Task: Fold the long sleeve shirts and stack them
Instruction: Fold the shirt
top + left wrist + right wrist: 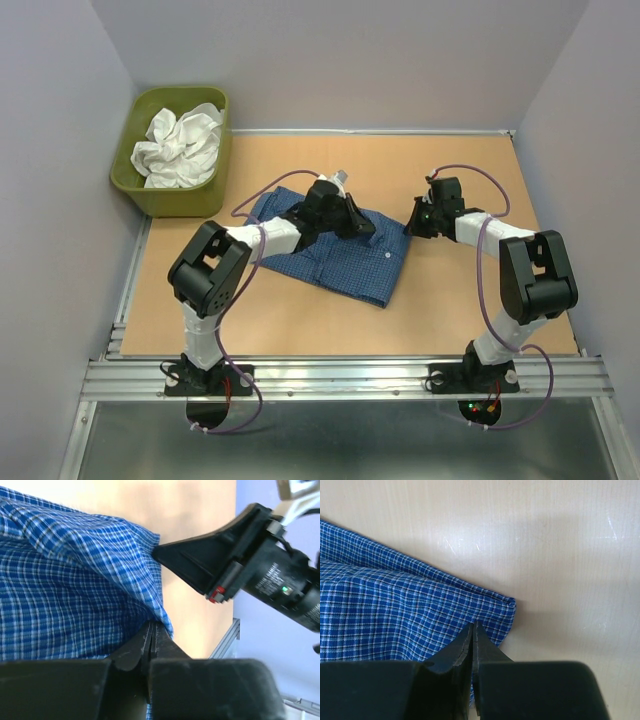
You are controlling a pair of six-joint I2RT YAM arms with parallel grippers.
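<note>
A dark blue checked long sleeve shirt (340,255) lies partly folded in the middle of the table. My left gripper (352,222) sits at its far edge, and in the left wrist view the left gripper (151,627) is shut with a fold of the checked shirt (75,590) pinched between the jaws. My right gripper (412,225) is at the shirt's right corner. In the right wrist view the right gripper (472,627) is shut on that corner of the shirt (420,610). The right gripper (156,555) also shows in the left wrist view, touching the cloth. A crumpled white shirt (180,145) lies in the tub.
The olive-green tub (140,185) stands at the table's far left corner. Bare wooden tabletop (480,180) lies to the right of the shirt. A metal rail (350,375) runs along the near edge, and grey walls close in three sides.
</note>
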